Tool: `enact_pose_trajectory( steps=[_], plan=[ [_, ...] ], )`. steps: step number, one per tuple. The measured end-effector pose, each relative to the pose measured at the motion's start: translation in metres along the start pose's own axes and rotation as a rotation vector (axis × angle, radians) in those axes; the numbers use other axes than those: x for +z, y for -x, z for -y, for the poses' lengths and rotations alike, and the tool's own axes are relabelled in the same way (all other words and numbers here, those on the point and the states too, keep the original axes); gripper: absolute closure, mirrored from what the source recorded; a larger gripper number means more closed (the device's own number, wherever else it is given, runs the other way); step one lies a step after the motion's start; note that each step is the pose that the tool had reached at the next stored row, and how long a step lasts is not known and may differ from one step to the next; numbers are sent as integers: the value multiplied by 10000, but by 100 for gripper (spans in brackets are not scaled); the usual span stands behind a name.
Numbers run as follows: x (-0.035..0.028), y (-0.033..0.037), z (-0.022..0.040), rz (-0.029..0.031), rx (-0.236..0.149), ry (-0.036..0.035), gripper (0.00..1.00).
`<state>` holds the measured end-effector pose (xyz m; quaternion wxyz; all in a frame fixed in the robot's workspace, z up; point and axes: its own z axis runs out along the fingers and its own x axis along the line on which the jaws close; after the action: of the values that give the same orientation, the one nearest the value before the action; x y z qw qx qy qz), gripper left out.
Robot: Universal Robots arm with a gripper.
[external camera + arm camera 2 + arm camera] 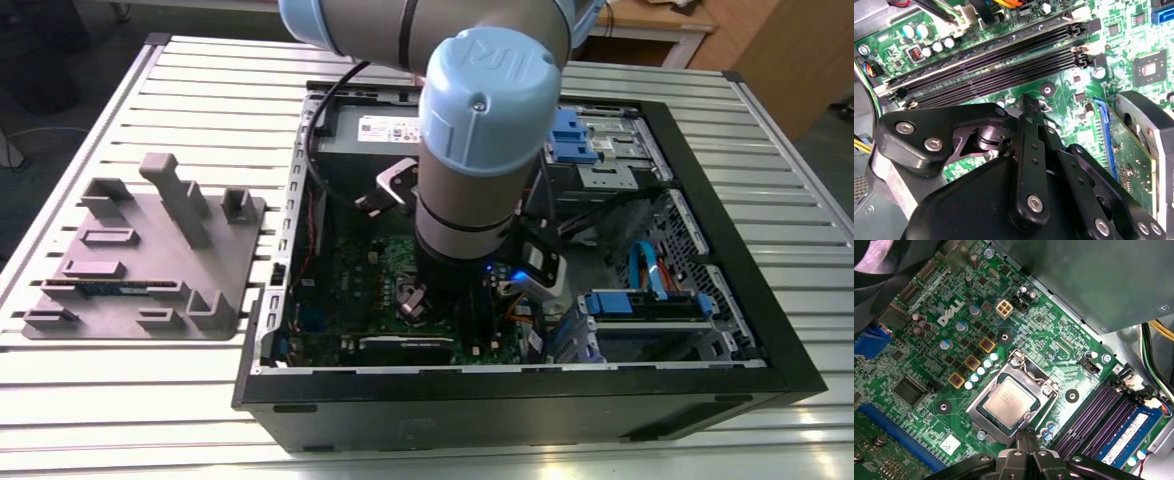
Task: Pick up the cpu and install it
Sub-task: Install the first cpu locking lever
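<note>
Gripper (1026, 434) hovers empty, fingers pressed together, beside the cpu (1008, 402), which lies flat in its socket (1040, 382), apparently already delivered.

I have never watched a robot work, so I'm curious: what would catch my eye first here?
In the exterior view, the thick grey-and-blue arm reaching down into the open computer case on the slatted table stands out most. In the first wrist view, the silvery cpu lies in its metal socket frame on the green motherboard, with the gripper shut and empty close by.
</note>
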<state>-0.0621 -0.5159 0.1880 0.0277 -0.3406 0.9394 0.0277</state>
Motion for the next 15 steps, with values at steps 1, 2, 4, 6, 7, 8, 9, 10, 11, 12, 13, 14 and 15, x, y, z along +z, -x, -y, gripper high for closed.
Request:
enact_pose_trajectory(
  steps=[1,2,4,6,7,8,9,10,11,12,13,14,15],
  plan=[
    [3,2,2,2,-3,1,90],
    [6,3,3,3,-6,0,90],
    [10,4,5,5,-11,-2,90],
    [13,3,6,6,-13,1,90],
    [11,2,7,5,-14,1,90],
    [12,-1,10,6,-13,3,90],
    [13,-5,16,9,-14,4,90],
    [13,-9,21,9,-15,3,90],
    [12,-15,27,7,-15,1,90],
    [12,-19,30,8,-13,1,90],
    [10,-22,32,6,-13,0,90],
    [10,-23,32,4,-13,0,90],
    [10,-23,32,4,-13,1,90]
  ],
)
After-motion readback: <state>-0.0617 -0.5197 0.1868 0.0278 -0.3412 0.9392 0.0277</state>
